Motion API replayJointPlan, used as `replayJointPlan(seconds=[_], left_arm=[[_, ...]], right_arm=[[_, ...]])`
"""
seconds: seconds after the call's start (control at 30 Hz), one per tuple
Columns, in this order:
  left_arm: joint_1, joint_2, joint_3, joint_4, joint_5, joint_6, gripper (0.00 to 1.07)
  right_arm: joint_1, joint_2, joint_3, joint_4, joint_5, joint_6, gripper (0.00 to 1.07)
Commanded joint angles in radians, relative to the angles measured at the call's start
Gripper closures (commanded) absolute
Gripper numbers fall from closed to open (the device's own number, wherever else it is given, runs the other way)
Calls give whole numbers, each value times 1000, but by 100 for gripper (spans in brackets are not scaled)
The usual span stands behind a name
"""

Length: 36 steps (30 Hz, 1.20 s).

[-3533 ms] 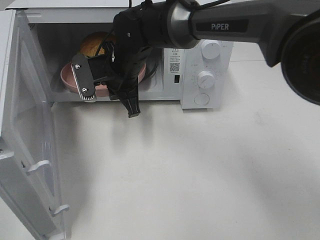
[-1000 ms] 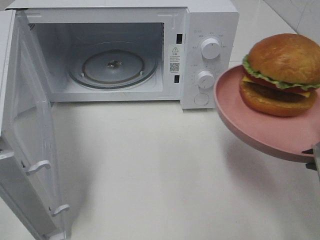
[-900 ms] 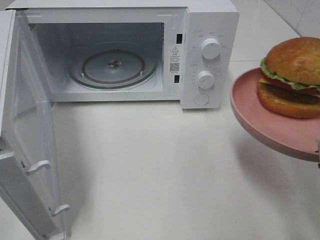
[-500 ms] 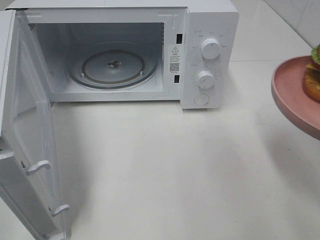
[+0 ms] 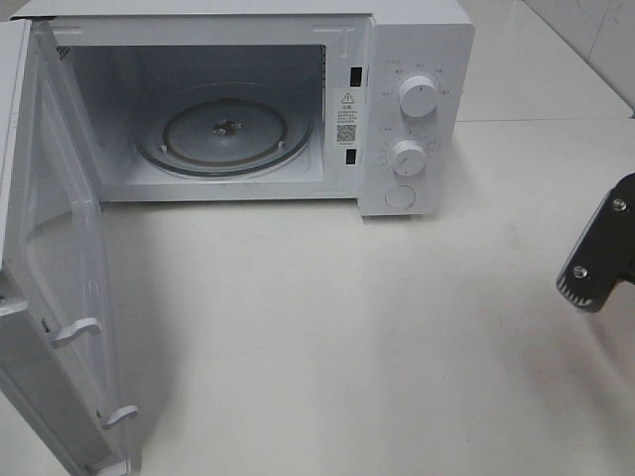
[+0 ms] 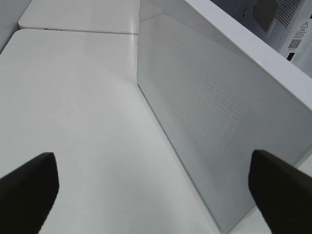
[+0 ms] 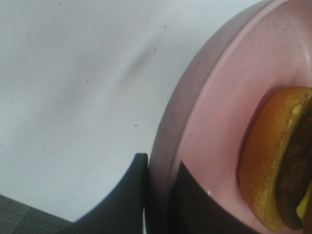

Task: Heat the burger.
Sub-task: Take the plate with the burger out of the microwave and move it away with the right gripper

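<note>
The burger point(image 7: 275, 161), a golden-brown bun, sits on the pink plate point(image 7: 219, 122) in the right wrist view. My right gripper point(image 7: 160, 165) is shut on the plate's rim, one finger on each side. In the exterior high view only one dark finger point(image 5: 598, 260) of that gripper shows at the right edge; the burger and plate are out of that view. The white microwave point(image 5: 417, 40) stands at the back with its door point(image 5: 55, 297) swung open to the left. Its glass turntable point(image 5: 223, 134) is bare. My left gripper point(image 6: 151, 161) is open and empty beside the door's outer face point(image 6: 219, 107).
Two knobs point(image 5: 418, 96) and a round button point(image 5: 400, 196) are on the microwave's control panel at its right. The white tabletop point(image 5: 347, 337) spreads in front of the microwave. A second white table point(image 6: 78, 14) lies beyond the door in the left wrist view.
The plate with the burger came out of the microwave and moved right, out of the exterior view. Only a finger of my right gripper now shows at the right edge.
</note>
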Motion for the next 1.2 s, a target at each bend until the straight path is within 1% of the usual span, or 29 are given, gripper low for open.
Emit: replayJointPlan(seconds=[0.03, 0.07, 0.1, 0.17, 0.2, 0.23, 0.3, 0.33, 0.43, 0.47, 0.53, 0.57, 0.6, 0.67, 0.7, 0.77, 0.87, 0.93, 0.97, 1.0, 1.03, 1.1, 1.2], left_arm=[[5, -9, 0, -8, -12, -3, 9], [5, -9, 0, -8, -12, -3, 9], [5, -9, 0, -8, -12, -3, 9], [5, -9, 0, -8, -12, -3, 9], [5, -9, 0, -8, -12, -3, 9], [5, -9, 0, -8, -12, -3, 9], [5, -9, 0, -8, -12, -3, 9], [5, -9, 0, -8, -12, -3, 9], [5, -9, 0, -8, -12, -3, 9], [5, -9, 0, -8, -12, -3, 9], [5, -9, 0, -8, -12, -3, 9], [5, -9, 0, -8, -12, -3, 9], [5, -9, 0, -8, -12, -3, 9], [5, -9, 0, -8, -12, -3, 9], [5, -9, 0, -8, -12, -3, 9], [5, -9, 0, -8, -12, -3, 9], [5, -9, 0, -8, -12, -3, 9], [5, -9, 0, -8, -12, -3, 9], [5, -9, 0, -8, -12, -3, 9], [5, -9, 0, -8, -12, -3, 9], [5, -9, 0, -8, -12, -3, 9], [5, -9, 0, -8, -12, -3, 9], [5, -9, 0, -8, -12, -3, 9]], right_arm=[[1, 49, -7, -87, 37, 132, 107], [-1, 88, -7, -94, 29, 213, 107], [-1, 88, -7, -94, 29, 213, 107], [-1, 148, -7, -106, 22, 328, 107], [-1, 148, -7, -106, 22, 328, 107], [-1, 196, -7, -109, 12, 389, 107], [-1, 215, -7, -109, 6, 406, 107], [-1, 265, -7, -109, -12, 442, 107], [-1, 311, -7, -109, -32, 490, 107], [-1, 361, -7, -109, -52, 537, 107], [-4, 380, -7, -111, -60, 556, 107], [-30, 423, -8, -113, -93, 602, 107], [-30, 423, -8, -113, -93, 602, 107], [-73, 474, -8, -131, -140, 659, 107], [-73, 474, -8, -131, -140, 659, 107], [-108, 519, -8, -186, -165, 707, 105], [-112, 525, -8, -199, -170, 718, 104], [-140, 553, -8, -217, -215, 732, 101], [-140, 553, -8, -217, -215, 732, 101], [-141, 557, -8, -217, -225, 732, 97], [-141, 557, -8, -217, -225, 732, 97], [-141, 584, -8, -233, -251, 735, 85], [-141, 588, -8, -232, -256, 736, 83]])
